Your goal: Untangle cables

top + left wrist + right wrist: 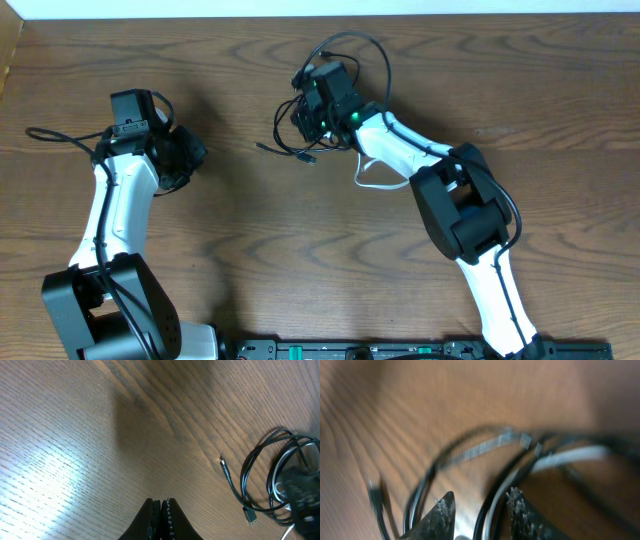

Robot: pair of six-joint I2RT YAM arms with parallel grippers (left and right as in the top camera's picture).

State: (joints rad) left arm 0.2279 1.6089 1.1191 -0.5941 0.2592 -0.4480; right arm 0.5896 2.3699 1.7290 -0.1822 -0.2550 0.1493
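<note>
**Q:** Fig. 1. What may go wrong from here?

**A:** On the table (250, 250), the right arm (440, 170) reaches to the far middle. There the black cord (243, 474) and the white cord (570, 456) lie coiled together. A lift from this spot would likely raise the whole coil, so the loops would tighten rather than part. A bite on both cords at once would cause the same fault.

**Q:** And the poses?

**A:** Left arm (120, 210): bent, over bare wood, well apart from the coil. Right gripper (481, 494): tilted down onto the coil, fingers apart. Both cords pass between them, not visibly pinched, though the view is blurred. Left gripper (161, 515): fingers pressed together, holding nothing. A loose plug (251, 517) lies just beside the coil.
</note>
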